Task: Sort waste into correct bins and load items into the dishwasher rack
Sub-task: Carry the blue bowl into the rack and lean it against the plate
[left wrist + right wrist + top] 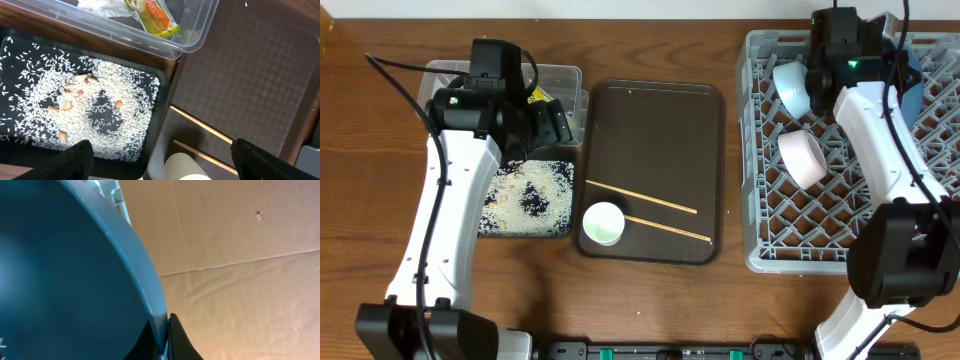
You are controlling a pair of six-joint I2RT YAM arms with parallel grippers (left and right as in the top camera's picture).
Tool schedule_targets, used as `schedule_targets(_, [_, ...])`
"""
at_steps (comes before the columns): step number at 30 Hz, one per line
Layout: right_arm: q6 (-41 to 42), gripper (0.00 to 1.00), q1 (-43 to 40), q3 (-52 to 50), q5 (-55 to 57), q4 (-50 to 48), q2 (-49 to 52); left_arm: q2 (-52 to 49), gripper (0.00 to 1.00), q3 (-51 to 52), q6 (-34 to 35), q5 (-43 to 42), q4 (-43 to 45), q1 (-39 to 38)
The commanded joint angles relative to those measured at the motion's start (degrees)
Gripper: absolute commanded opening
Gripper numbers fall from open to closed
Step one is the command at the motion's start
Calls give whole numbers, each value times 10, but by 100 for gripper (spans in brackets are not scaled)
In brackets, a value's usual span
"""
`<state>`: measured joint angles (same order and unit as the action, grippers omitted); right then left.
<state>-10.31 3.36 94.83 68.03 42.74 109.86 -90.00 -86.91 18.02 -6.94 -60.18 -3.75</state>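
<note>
Blue bowl (60, 270), rim pinched in right gripper (162, 337), at rack (790, 240) far right. Left gripper (161, 145), fingers apart, over black tray (159, 107) edge; rice (120, 80) within. Cup (603, 222), chopsticks (642, 198) on brown tray (660, 130). Napkin (102, 5), wrapper (156, 17) in tub (200, 30).

White rice (125, 85) on black tray (106, 116)

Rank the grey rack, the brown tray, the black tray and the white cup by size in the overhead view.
Largest to smallest:
1. grey rack
2. brown tray
3. black tray
4. white cup
No two look close in size.
</note>
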Motion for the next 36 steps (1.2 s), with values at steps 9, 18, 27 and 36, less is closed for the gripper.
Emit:
schedule_targets(9, [30,74,-12,-8,-160,-19,9,9,90,-7,-1,1,-2,3])
schedule_targets(18, [32,85,0,-7,-213,-35,-61,9,91,-7,-1,1,-2,3])
schedule_targets(27, [80,99,1,-7,-393,-28,-174,9,91,-7,-1,1,-2,3])
schedule_targets(36, [132,99,1,-7,-536,10,-218,9,90,-7,-1,1,-2,3])
